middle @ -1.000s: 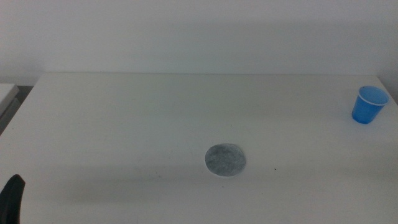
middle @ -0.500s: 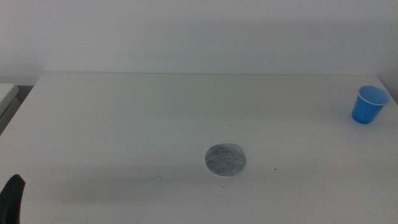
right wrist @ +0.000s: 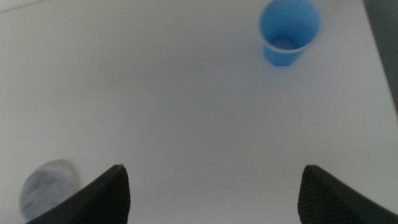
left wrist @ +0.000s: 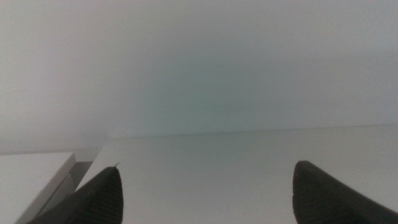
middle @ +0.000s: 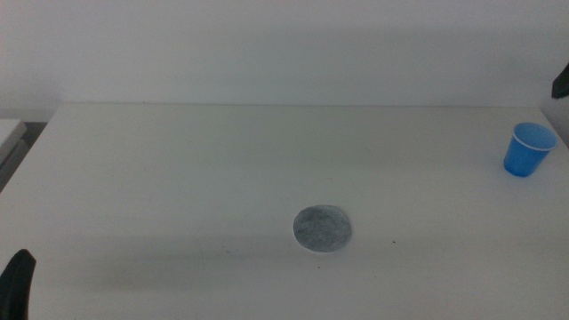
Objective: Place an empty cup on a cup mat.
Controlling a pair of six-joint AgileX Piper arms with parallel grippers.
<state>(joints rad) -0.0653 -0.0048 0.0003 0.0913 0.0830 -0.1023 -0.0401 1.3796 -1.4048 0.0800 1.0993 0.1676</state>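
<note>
The blue cup [middle: 530, 149] stands upright and empty near the table's right edge. It also shows in the right wrist view [right wrist: 288, 31]. The grey round cup mat [middle: 322, 228] lies flat near the table's middle front, and the right wrist view shows it [right wrist: 50, 183] too. My right gripper [right wrist: 214, 193] is open, above the table, well short of the cup. A dark part of the right arm [middle: 561, 82] shows at the right edge above the cup. My left gripper [middle: 18, 283] waits at the bottom left corner, open and empty in the left wrist view [left wrist: 205, 193].
The white table [middle: 178, 178] carries only the cup and the mat. A pale wall stands behind its back edge. A white surface [left wrist: 31, 171] lies beyond the table's left edge.
A dark part of the right arm has come into the middle view at the right edge above the cup. The cup and mat have not moved.
</note>
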